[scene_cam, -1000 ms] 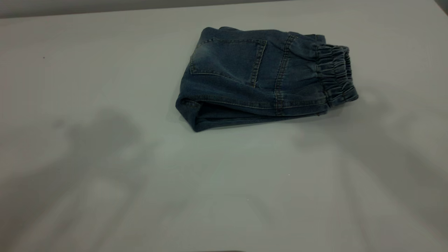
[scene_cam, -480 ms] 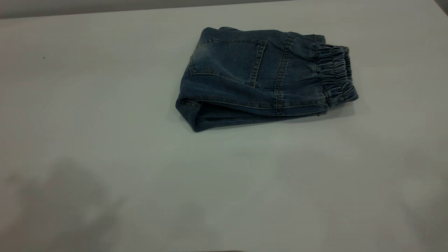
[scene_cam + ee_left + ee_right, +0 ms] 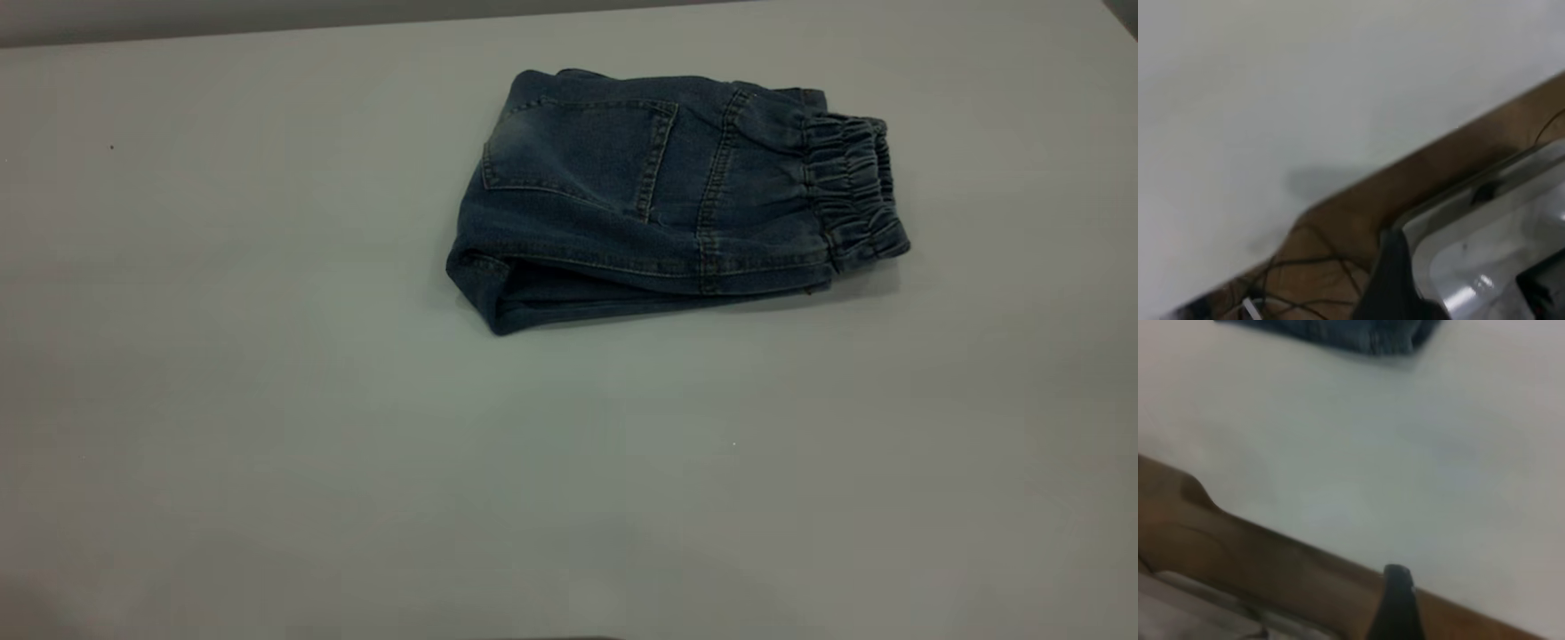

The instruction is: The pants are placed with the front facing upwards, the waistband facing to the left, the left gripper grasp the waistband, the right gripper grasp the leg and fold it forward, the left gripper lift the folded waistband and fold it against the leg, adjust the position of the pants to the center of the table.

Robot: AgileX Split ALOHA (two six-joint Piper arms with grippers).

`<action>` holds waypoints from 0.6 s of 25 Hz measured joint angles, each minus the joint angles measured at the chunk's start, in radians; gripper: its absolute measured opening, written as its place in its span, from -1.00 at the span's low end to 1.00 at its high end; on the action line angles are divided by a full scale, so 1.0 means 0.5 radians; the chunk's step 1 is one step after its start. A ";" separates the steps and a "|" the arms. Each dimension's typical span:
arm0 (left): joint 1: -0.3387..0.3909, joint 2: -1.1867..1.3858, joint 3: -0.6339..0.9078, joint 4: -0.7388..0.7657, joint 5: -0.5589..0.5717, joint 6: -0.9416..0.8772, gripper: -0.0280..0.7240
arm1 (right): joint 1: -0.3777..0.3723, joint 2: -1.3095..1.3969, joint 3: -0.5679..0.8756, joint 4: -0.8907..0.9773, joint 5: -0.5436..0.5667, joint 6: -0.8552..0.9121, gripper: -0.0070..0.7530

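The pants (image 3: pixel 658 196) lie folded into a compact blue denim bundle on the white table (image 3: pixel 267 400), right of centre toward the far edge. A patch pocket (image 3: pixel 578 147) faces up. The ruched waistband (image 3: pixel 853 191) is at the bundle's right end, and the leg layers (image 3: pixel 578 298) lie folded underneath. Neither gripper appears in the exterior view. In the left wrist view only a dark part of the left gripper (image 3: pixel 1395 280) shows, beyond the table's edge. The right gripper (image 3: pixel 1398 603) is likewise a dark sliver at the table's edge, with the pants (image 3: pixel 1338 333) far off.
Beyond the table's edge is a brown floor with loose cables (image 3: pixel 1325 267) and a silvery metal base (image 3: pixel 1485 247). Open white tabletop (image 3: pixel 1371 453) lies between the right gripper and the pants.
The arms' shadows on the near part of the table have slid toward the near edge and faded out. The folded pants have not moved.
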 joint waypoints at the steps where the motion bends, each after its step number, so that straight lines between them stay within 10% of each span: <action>1: 0.000 -0.074 0.076 0.008 -0.008 -0.004 0.63 | 0.000 -0.061 0.080 -0.004 0.000 0.005 0.32; 15: 0.000 -0.572 0.429 0.063 -0.120 -0.175 0.62 | 0.000 -0.528 0.516 -0.002 -0.255 0.031 0.32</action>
